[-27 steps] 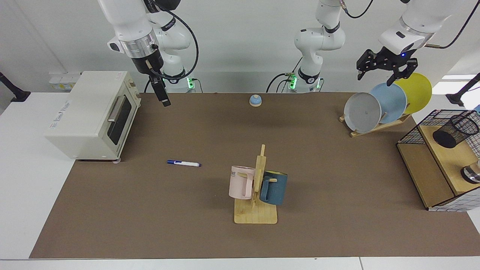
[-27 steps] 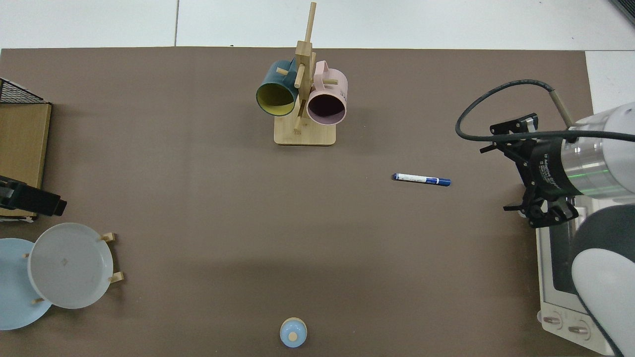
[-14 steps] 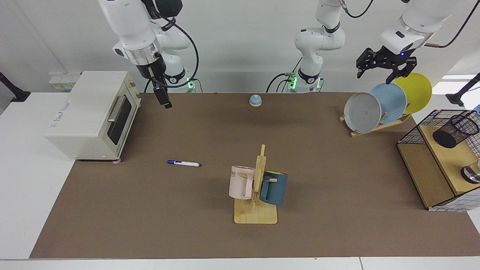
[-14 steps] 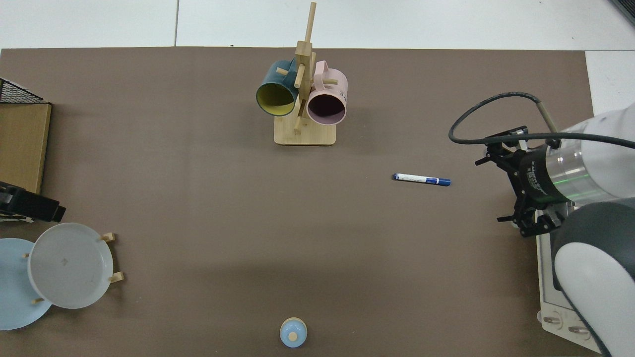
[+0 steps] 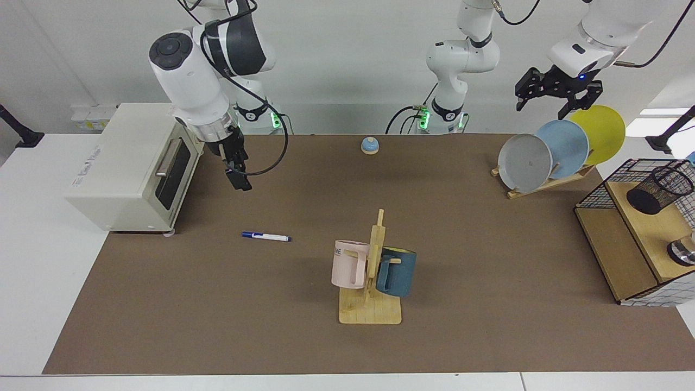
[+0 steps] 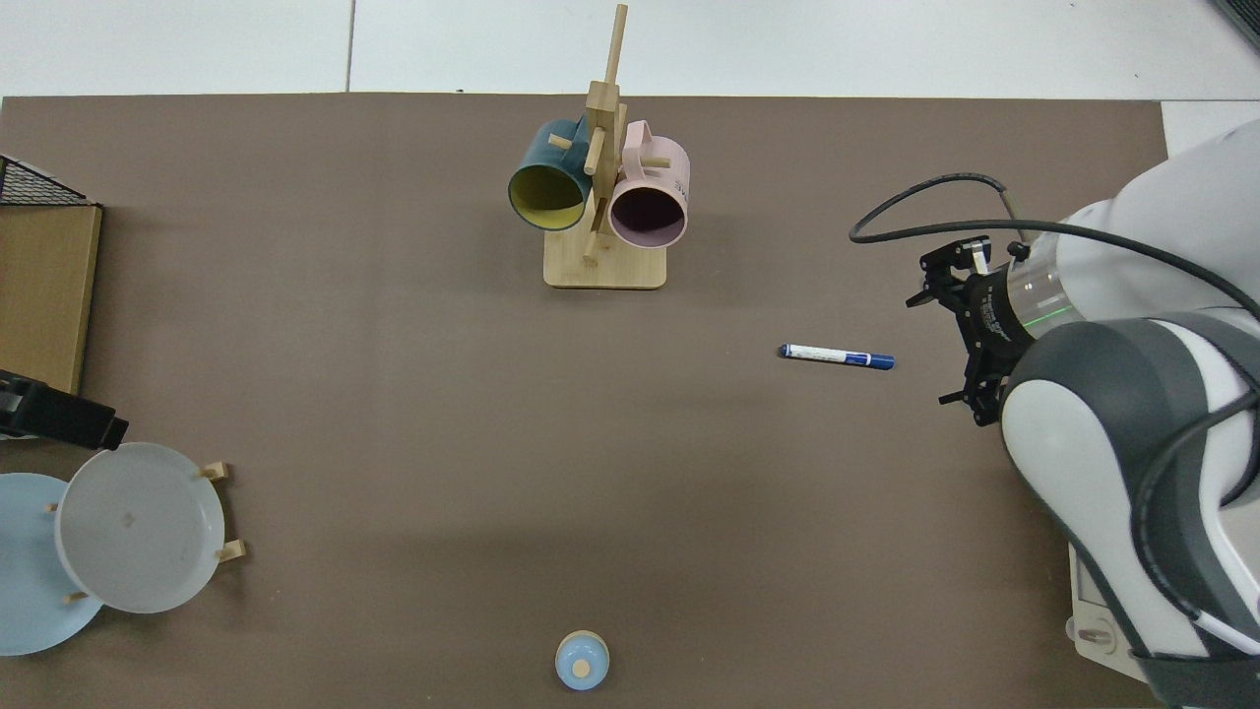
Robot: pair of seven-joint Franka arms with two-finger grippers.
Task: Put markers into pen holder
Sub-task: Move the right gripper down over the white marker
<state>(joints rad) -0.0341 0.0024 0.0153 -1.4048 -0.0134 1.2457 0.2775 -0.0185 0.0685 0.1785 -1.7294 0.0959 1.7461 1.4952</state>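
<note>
A: Where is the marker sitting?
B: Flat on the brown mat, between toaster oven and mug tree. Pen holder is tilting in the wire basket, well apart.
A: Grippers?
B: Right gripper is hanging above the marker, empty, finger gap unclear. Left gripper is waiting above the plate rack, fingers spread, empty.

You get bright, even overhead light in both views. Shadows on the brown mat are soft and faint, darkest under the mug rack. Focus is sharp throughout, with a glare patch at the facing view's right edge.
</note>
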